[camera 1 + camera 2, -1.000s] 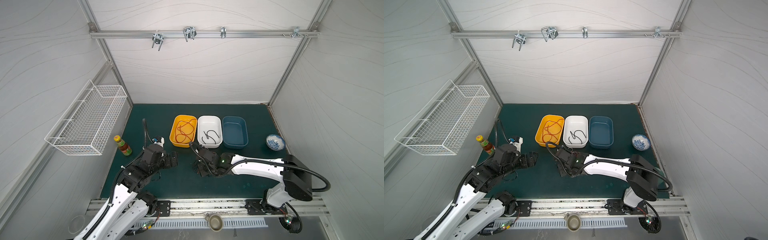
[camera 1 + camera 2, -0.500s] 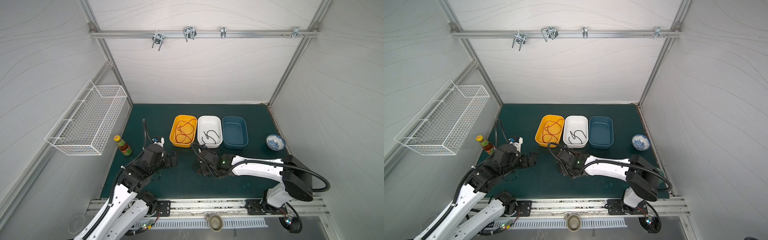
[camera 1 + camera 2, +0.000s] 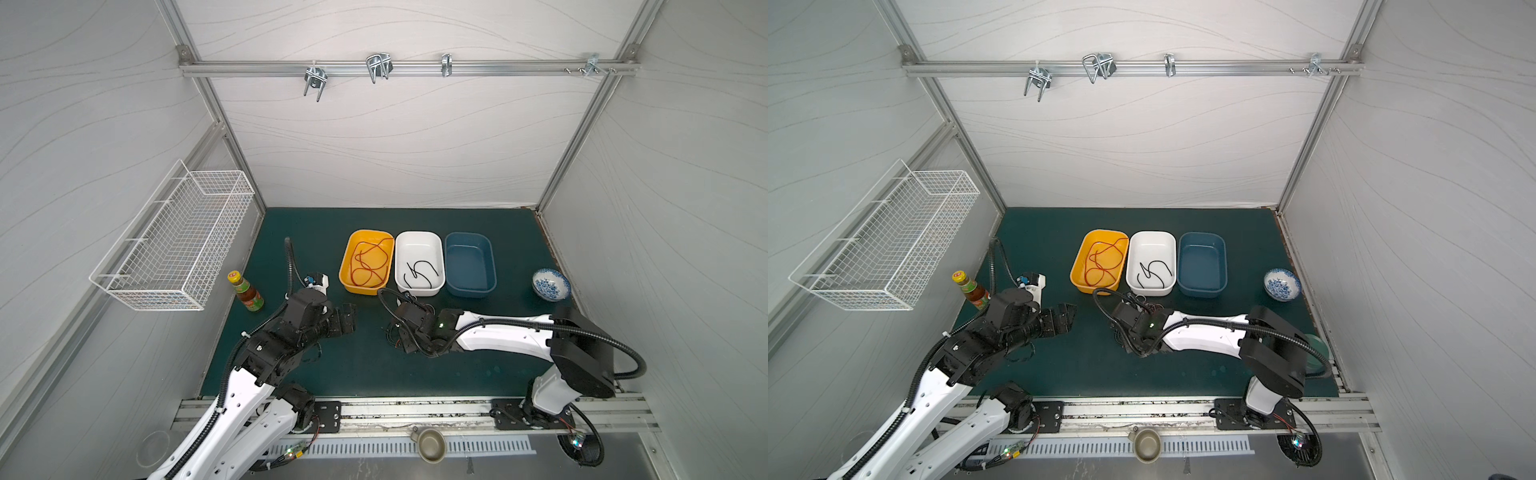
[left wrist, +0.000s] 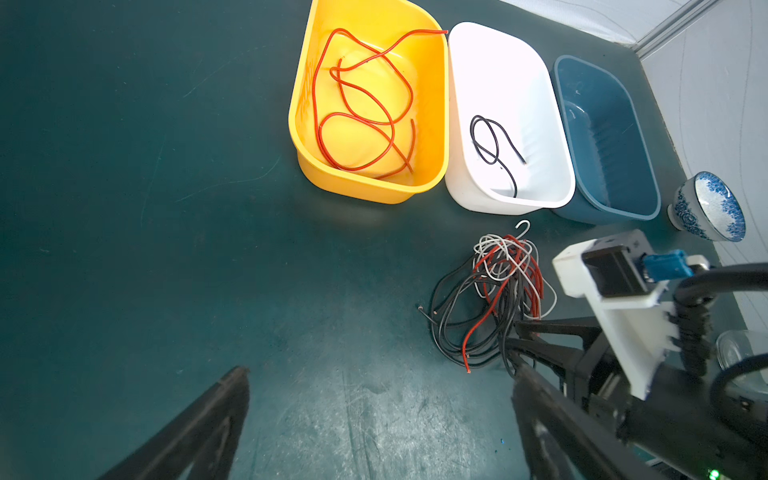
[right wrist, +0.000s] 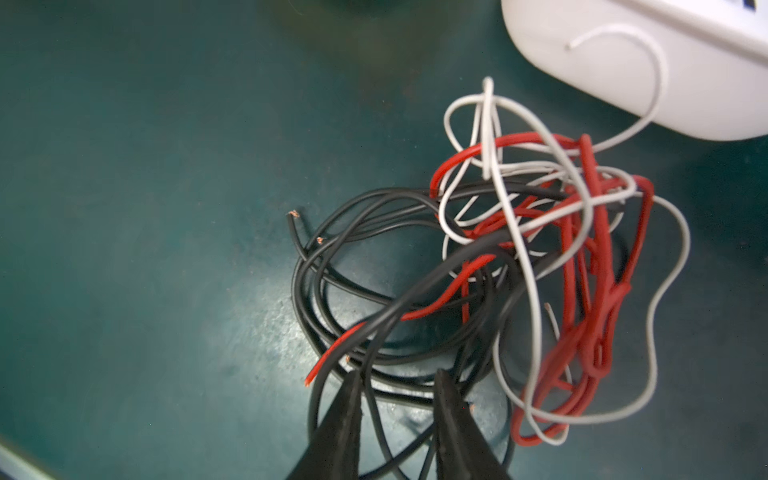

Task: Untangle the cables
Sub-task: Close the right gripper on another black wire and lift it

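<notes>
**Step in hand:** picking a strand out of the tangle. The task is judged part-way done.
- One red cable [image 3: 368, 266] is laid in the yellow tub [image 3: 361, 289].
- One black cable [image 3: 420, 271] is laid in the white tub [image 3: 415, 291].
- The blue tub [image 3: 469, 262] is seen empty.
- The three tubs stand in a row at mid-frame in both top views.

**Tangle of cables** [image 4: 496, 291]: red, black and white strands are knotted together.
- It is found on the green mat [image 3: 374, 374], just below the white tub at centre frame.
- In both top views it is largely covered by the right arm.
- One white end is curled up beside the white tub's wall.

**Right gripper** [image 5: 397, 376]: it is set down at the black-strand side of the tangle. The jaws stand a narrow way apart with black strands running through the gap. No pinch is seen and nothing is held.

**Left gripper** [image 3: 350, 319]: it is spread wide and empty. It is held over bare mat left of centre, well apart from the tangle.

**Next move, as judged:**
- The jaws are to be closed on a single black strand, not on the several lying together.
- That strand is then to be drawn out slowly.
- Loose black ends are noted at the tangle's outer side and are likely to slip free most easily.
- The red and white loops look tightly wound, so the whole heap may be dragged along.
- The left gripper would probably be needed to pin the heap.
</notes>
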{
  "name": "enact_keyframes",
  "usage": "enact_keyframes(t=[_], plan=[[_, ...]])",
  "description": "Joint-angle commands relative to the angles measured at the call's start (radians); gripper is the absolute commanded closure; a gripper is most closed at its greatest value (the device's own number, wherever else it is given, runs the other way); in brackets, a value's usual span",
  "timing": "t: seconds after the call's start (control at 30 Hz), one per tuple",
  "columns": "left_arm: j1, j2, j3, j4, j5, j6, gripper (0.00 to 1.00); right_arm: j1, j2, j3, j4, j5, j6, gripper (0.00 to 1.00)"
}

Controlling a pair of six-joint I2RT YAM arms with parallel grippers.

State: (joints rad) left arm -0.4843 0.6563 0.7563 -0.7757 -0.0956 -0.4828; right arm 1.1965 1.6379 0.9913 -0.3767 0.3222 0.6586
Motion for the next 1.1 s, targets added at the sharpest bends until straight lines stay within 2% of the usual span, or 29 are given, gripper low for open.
enact_keyframes(t=[0.0,0.33,0.77,1.07], plan=[[0.003,-0.006,0.003,0.045,-0.001,0.001,0.0,0.003,0.02,0.033,-0.018,0.03,0.015,0.71],[0.003,-0.007,0.005,0.047,-0.001,0.0,0.0,0.002,-0.073,-0.011,-0.018,0.079,0.015,1.0],[0.003,-0.006,0.004,0.045,-0.001,0.0,0.0,0.001,-0.278,-0.074,-0.055,0.139,0.015,1.0],[0.003,-0.005,0.003,0.046,0.0,0.0,0.0,-0.023,-0.401,-0.137,-0.058,0.117,0.031,1.0]])
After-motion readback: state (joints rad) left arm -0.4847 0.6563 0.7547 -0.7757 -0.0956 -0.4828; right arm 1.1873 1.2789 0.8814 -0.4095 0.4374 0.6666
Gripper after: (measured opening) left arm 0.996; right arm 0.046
